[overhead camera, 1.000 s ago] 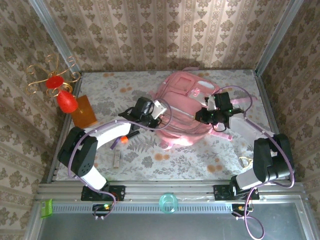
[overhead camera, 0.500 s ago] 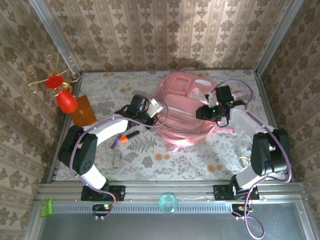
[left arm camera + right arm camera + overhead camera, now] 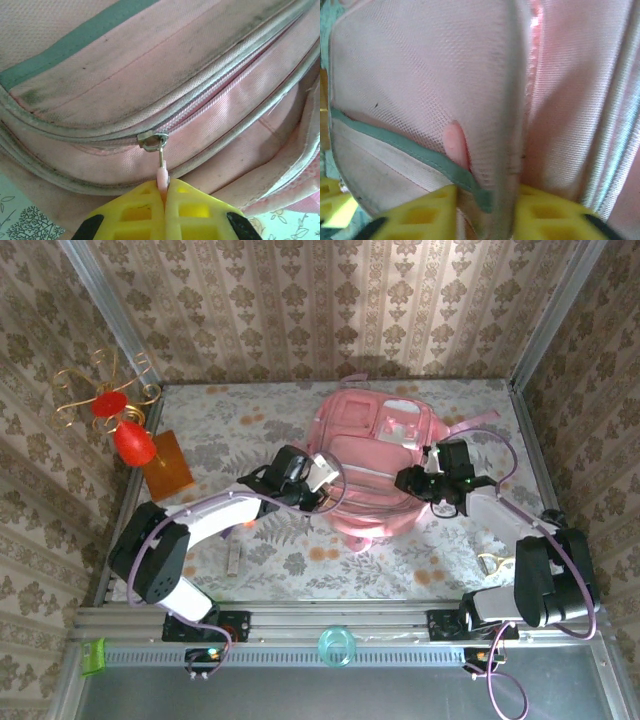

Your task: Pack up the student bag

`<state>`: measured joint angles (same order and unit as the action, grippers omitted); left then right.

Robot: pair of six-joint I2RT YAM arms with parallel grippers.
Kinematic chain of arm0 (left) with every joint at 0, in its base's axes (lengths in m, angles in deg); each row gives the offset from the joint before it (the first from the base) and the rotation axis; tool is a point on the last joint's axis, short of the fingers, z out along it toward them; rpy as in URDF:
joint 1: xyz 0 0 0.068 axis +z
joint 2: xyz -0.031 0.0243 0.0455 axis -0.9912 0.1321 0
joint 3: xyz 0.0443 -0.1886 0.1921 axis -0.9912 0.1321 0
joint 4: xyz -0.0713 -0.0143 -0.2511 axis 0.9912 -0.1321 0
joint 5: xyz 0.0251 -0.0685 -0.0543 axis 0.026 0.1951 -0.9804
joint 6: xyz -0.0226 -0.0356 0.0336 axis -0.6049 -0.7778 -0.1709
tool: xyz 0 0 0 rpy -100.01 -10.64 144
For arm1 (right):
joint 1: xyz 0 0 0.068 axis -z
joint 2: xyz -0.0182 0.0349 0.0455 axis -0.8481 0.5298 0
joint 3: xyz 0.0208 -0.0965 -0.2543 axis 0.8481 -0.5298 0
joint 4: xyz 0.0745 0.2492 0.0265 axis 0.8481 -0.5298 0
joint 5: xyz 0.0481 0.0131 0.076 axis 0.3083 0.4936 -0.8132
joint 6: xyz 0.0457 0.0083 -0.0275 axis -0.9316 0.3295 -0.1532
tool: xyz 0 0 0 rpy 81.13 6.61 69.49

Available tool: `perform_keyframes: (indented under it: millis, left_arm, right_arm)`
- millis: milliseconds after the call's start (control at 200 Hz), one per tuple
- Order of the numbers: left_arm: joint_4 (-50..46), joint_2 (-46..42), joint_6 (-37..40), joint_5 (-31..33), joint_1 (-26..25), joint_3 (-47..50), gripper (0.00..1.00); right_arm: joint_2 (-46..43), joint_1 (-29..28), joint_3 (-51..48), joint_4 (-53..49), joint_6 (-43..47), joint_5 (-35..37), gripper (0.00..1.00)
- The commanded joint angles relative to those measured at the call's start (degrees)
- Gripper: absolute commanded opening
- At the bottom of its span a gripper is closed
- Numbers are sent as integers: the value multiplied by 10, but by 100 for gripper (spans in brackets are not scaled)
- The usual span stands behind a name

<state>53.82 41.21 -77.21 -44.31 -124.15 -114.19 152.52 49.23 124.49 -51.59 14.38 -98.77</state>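
Observation:
The student bag [image 3: 365, 455], pink and soft, lies flat in the middle-back of the table. My left gripper [image 3: 325, 490] is at its near left edge. In the left wrist view the left gripper [image 3: 165, 187] is shut on the small pink zipper pull [image 3: 162, 176], which hangs from a metal slider [image 3: 152, 141] on a curved zip line. My right gripper [image 3: 408, 478] is at the bag's right side. In the right wrist view the right gripper [image 3: 487, 205] is closing on a fold of the bag's edge beside a mesh pocket with green trim [image 3: 420, 155].
An orange block [image 3: 167, 464] with a red ornament [image 3: 132, 443] and gold wire stands at the left edge. A small stick [image 3: 234, 559] lies near the front left. A key ring [image 3: 490, 562] lies at the front right. A teal cup [image 3: 337, 645] sits on the front rail.
My left gripper has moved right and nearer along the bag's edge, still holding the pull. My right gripper let go, shifted a little nearer and is closing on the bag's edge.

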Motion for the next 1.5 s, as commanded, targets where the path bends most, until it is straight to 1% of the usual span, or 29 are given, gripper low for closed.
perform_keyframes:
  millis: [0,25,140,235,305,415,605,805,925,990,1045,1095,1120,1145,1160,1200,1225,1265,1295,1310,1350,1390,1435,1470,1495]
  left_arm:
    - [-11,-40,0,3,-8,15,0]
    - [-20,-45,8,16,-5,16,0]
    - [-44,-50,51,54,21,12,0]
    - [-48,-33,82,73,42,2,0]
    - [-47,-16,105,79,55,-9,0]
    - [-41,3,133,68,80,-23,0]
    - [-39,37,212,42,112,-53,0]
    - [-41,110,241,36,121,-128,0]
    - [-42,144,235,13,121,-168,0]
    - [-46,140,230,-7,122,-167,7]
    - [-41,122,221,-9,123,-151,13]
    - [-32,98,199,-11,127,-124,24]
    - [-28,84,184,-12,130,-110,29]
    - [-24,67,165,-13,133,-96,33]
    - [-20,58,152,-11,135,-86,35]
    - [-5,31,114,-4,139,-60,39]
    - [4,14,86,5,143,-45,41]
    - [14,-8,41,21,151,-22,45]
    - [15,-25,-1,31,152,-9,48]
    - [14,-32,-15,34,168,-1,49]
    - [10,-52,-61,41,181,15,50]
    - [11,-69,-106,48,190,35,50]
    - [12,-91,-142,49,197,53,52]
    - [12,-105,-164,54,200,65,53]
    - [11,-113,-177,57,202,70,54]
  right_arm:
    - [-16,-1,0,4,14,9,3]
    - [-16,1,5,-10,34,13,0]
    - [-8,11,44,-98,125,33,0]
    - [6,21,66,-144,176,20,0]
    - [13,30,79,-167,198,13,0]
    - [13,45,86,-170,211,-10,0]
    - [40,46,96,-177,231,-2,0]
    - [47,46,97,-177,244,-10,0]
    - [50,44,96,-169,244,-21,0]
    - [44,44,95,-166,237,-20,0]
    - [36,44,96,-165,228,-21,0]
    - [25,44,94,-156,208,-22,0]
    - [21,44,91,-148,196,-25,6]
    - [21,44,87,-140,181,-31,14]
    - [4,44,84,-137,172,-32,19]
    - [-9,43,80,-137,157,-27,28]
    - [-20,40,79,-144,155,-15,37]
    - [-42,30,82,-169,162,49,48]
    - [-64,14,83,-187,172,117,51]
    - [-75,4,83,-194,181,150,53]
    - [-106,-27,80,-199,201,228,57]
    - [-132,-63,75,-192,220,298,64]
    - [-153,-106,67,-167,253,341,70]
    - [-160,-141,60,-141,286,353,76]
    - [-160,-164,56,-127,312,355,79]
